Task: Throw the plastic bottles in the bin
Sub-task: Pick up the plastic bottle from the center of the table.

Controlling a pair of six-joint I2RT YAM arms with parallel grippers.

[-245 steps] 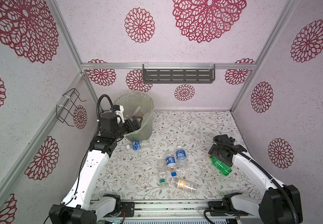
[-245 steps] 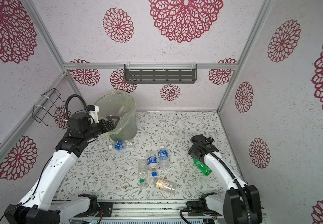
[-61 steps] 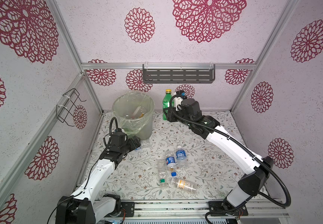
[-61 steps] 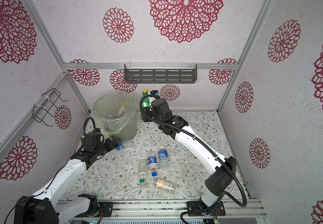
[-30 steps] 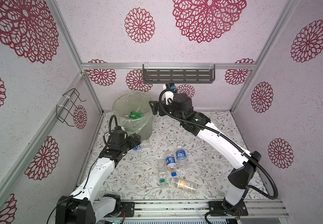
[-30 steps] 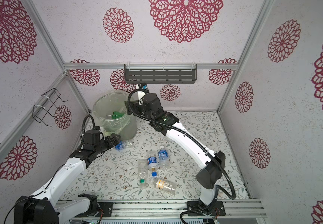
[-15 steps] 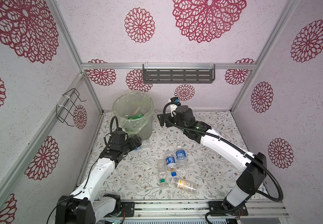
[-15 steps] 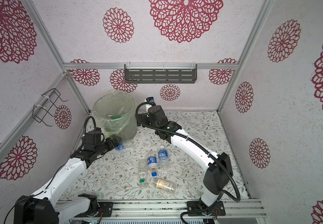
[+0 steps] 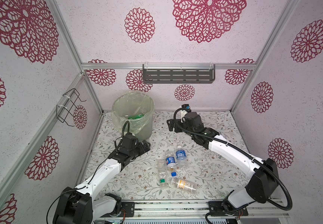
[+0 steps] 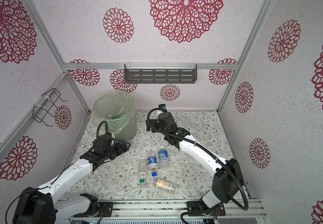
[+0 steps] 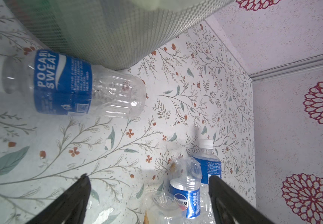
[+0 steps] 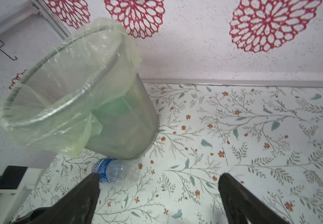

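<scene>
Nearest me, four loose bottles (image 9: 173, 164) lie touching on the desk (image 9: 205, 174), just to the side of the left pincer (image 11: 148, 176). Grabbing any one of them would likely nudge or roll its neighbours, since they look empty and light.

The likelier trouble is further in. A blue-label bottle (image 11: 69, 87) lies on its side just ahead of the left pincer, pressed against the foot of the bin (image 9: 147, 131). A jaw coming in on the bin side has little room. It could strike the mesh wall and shove the bin, or the round bottle could squirt away along the base. The loose fold of the bag (image 12: 73, 139) hangs low enough to snag. The right pincer (image 12: 159, 175) points at that same bottle, so the two arms could meet there.

The left arm stretches forward and low, its pincer close above the desk, jaws spread wide with nothing between them. Beyond it, the right arm reaches across toward the bin. Its pincer is beside the bin wall and tilted down toward the bin's foot, also released and empty. Farthest off, a green bottle (image 9: 135, 117) and some clear ones already sit in the bin.
</scene>
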